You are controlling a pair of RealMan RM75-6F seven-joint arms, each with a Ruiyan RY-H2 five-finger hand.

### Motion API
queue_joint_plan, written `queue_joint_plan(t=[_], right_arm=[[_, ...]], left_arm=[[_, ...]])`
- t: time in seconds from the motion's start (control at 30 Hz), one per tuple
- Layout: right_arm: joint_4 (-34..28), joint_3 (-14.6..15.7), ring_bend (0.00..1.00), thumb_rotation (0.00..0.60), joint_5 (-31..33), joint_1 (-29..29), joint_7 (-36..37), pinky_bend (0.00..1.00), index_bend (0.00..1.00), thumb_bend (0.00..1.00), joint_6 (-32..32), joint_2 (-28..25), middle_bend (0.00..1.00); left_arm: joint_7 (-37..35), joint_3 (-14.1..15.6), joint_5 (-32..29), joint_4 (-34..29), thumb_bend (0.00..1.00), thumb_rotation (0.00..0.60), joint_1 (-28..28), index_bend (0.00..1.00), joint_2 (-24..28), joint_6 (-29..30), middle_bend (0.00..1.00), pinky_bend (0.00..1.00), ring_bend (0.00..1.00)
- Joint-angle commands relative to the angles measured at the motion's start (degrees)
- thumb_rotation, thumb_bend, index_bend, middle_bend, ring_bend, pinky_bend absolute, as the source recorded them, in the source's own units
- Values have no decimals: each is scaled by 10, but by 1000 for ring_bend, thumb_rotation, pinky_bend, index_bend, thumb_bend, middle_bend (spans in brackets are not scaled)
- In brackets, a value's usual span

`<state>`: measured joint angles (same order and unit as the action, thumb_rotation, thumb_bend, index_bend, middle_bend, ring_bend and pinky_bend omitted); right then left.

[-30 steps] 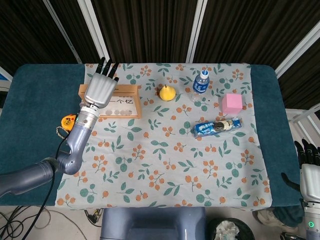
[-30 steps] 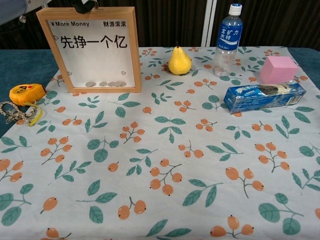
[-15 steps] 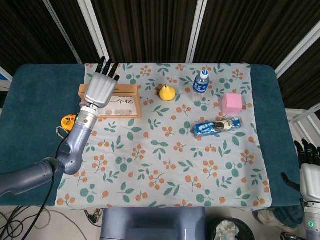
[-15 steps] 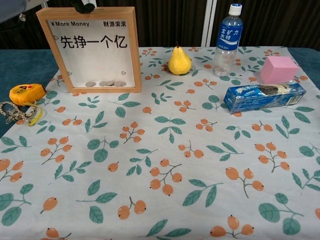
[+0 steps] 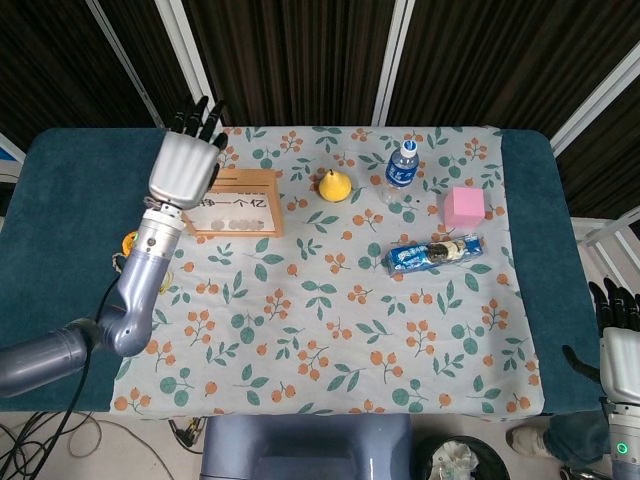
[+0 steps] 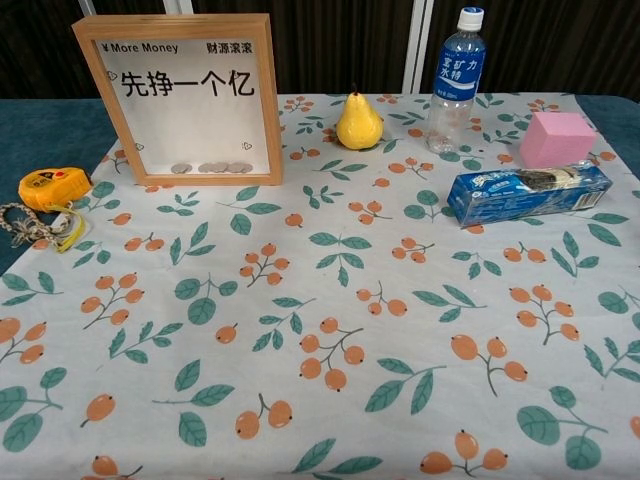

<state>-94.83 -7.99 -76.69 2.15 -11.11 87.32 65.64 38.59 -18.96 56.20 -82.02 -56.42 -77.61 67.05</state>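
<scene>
The left hand [image 5: 183, 165] hovers, fingers spread and holding nothing, above the wooden coin frame [image 6: 187, 95] (upright, at ten o'clock). Nothing is grasped yet. The right hand [image 5: 615, 330] idles at four o'clock; I cannot tell its state.

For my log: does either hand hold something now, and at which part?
Nothing is held. The left hand hovers open above the wooden frame; the right hand hangs beside the table.

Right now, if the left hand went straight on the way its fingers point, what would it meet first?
Probably nothing: the left hand, over the wooden frame, points toward the table's far edge; depth is unclear.
</scene>
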Motion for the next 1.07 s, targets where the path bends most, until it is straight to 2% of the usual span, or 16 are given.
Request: queue_joint_plan(t=[0.03,0.17,0.2,0.27,0.33,0.43,0.57,0.67,0.8,0.9,1.07], right_arm=[[0,0,0,600,0,0,-1,0,79,296,0,0,0],[0,1,0,600,-2,1,-3,0,79,296,-1,1,0],[0,1,0,600,-3,1,-4,0,79,297,0,1,0],[1,1,0,600,-2,1,-6,0,79,296,0,2,0],[1,1,0,600,-2,1,-6,0,79,296,0,2,0],[1,1,0,600,-2,1,-6,0,79,296,0,1,0],[1,1,0,600,-3,1,-6,0,79,296,1,1,0],[2,2,0,600,-4,1,-5,0,79,297,0,1,0],[3,2,0,600,-6,2,-4,0,79,296,0,1,0],[3,2,0,600,-6,2,-4,0,79,297,0,1,0],[4,3,0,600,-7,1,-4,0,79,297,0,0,0]], left_arm=[[-51,-7,29,-63,400,600,60,419,42,79,62,0,0],[-100,20,52,-126,400,600,127,363,80,122,29,0,0],[-110,33,55,-154,400,600,152,355,96,134,24,0,0],[-143,84,86,-220,399,600,227,322,124,187,9,0,0],[-165,107,112,-232,399,600,258,293,128,208,5,0,0],[-194,158,154,-225,400,600,309,242,122,231,1,0,0],[-239,198,164,-206,400,600,358,181,113,231,0,0,0],[-273,212,167,-183,400,600,379,157,104,216,0,0,0],[-310,215,181,-144,400,600,392,126,90,204,0,0,0],[-334,207,185,-122,400,600,400,105,79,196,0,0,0],[-335,193,173,-113,400,600,403,104,74,176,0,0,0]])
